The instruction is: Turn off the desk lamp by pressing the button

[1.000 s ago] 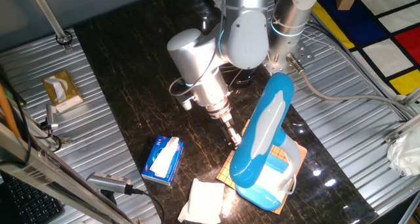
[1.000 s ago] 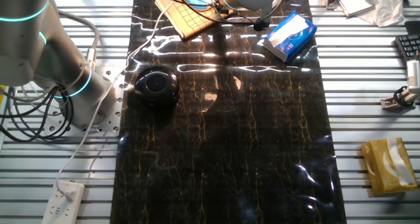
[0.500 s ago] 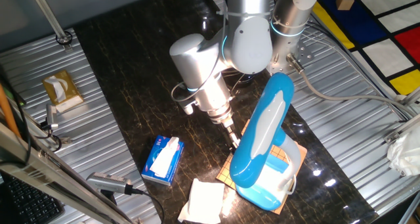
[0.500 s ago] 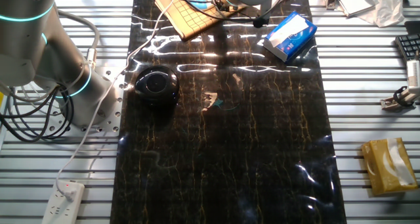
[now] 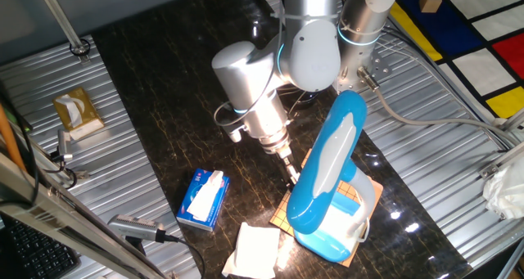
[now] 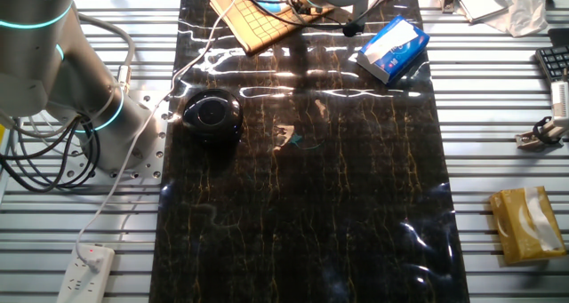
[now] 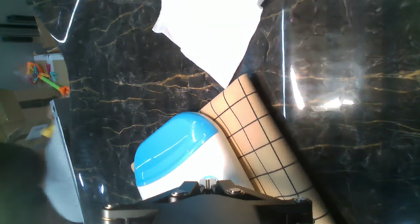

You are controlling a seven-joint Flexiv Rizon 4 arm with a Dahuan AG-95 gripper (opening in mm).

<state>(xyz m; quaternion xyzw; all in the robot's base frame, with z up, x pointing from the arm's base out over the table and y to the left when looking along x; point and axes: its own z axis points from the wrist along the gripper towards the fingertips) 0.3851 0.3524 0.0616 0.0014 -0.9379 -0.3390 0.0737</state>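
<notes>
I see the black marble tabletop (image 5: 164, 107) carrying the desk lamp (image 5: 332, 181) on a gridded wooden mat (image 7: 262, 152). My gripper (image 5: 291, 175) points down just beside the lamp's arm; I cannot tell its jaw state. A blue tissue pack (image 5: 201, 199) lies nearby

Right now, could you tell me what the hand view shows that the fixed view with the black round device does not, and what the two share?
The hand view shows more of the desk lamp's white-blue base and the white sheet beyond it. Only that fixed view shows the black round device, the blue tissue pack, the yellow box and the power strip. Both show the gridded tan mat and the dark marbled tabletop.
</notes>
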